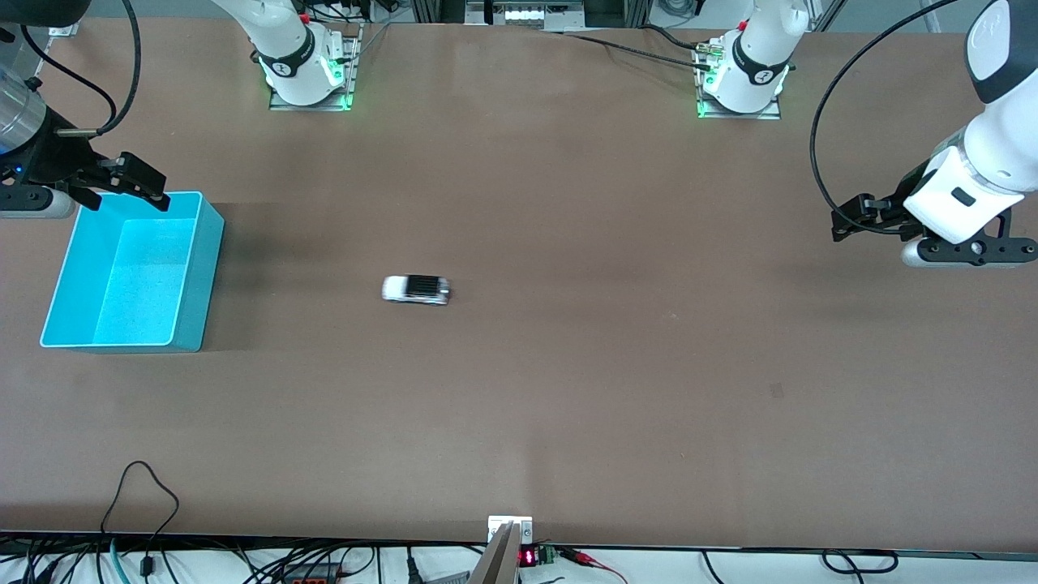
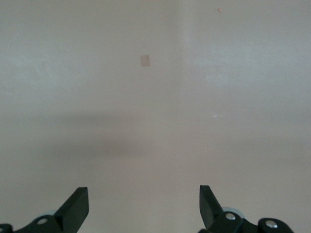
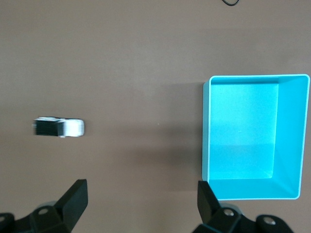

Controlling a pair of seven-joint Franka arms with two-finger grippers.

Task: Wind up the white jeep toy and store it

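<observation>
Sitting alone mid-table on the matte brown tabletop (image 1: 568,365), the white jeep toy (image 1: 416,289) is a tiny boxy car with a black ribbed roof panel, nothing touching it. Toward the right arm's end sits a smooth turquoise plastic bin (image 1: 207,268), rectangular and open-topped. The right gripper (image 1: 134,188) hovers over the bin's rim, fingers spread wide, holding nothing. The left gripper (image 1: 851,217) waits over bare table, also wide open.

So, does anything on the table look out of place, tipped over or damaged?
Nothing stands out. The white jeep toy sits on its wheels on the table, apart from the empty turquoise bin. The right gripper hangs open over the bin's edge; the left gripper waits open at its end.
</observation>
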